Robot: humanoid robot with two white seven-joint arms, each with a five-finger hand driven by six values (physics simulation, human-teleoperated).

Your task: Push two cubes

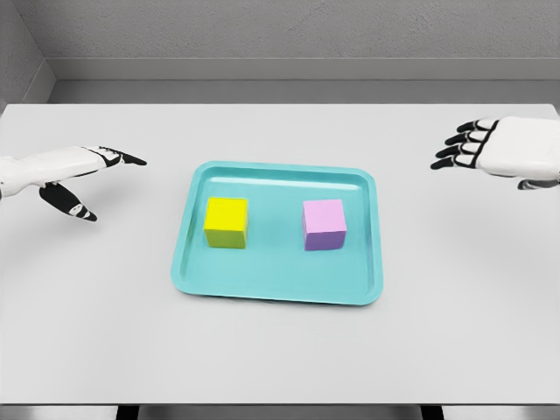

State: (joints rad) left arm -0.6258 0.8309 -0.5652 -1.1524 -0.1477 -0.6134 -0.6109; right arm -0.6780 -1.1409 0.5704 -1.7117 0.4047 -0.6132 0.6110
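A yellow cube (227, 222) and a pink cube (324, 224) sit side by side, a gap between them, inside a teal tray (276, 284) in the middle of the white table. My left hand (96, 175) hovers well left of the tray, fingers stretched out toward it and thumb hanging down, holding nothing. My right hand (468, 147) floats at the far right, above and right of the tray, its dark-tipped fingers spread and pointing left, also holding nothing. Neither hand touches a cube or the tray.
The white table (280, 359) runs wide around the tray, with its front edge near the bottom of the view. A grey wall (280, 35) stands behind the table's far edge.
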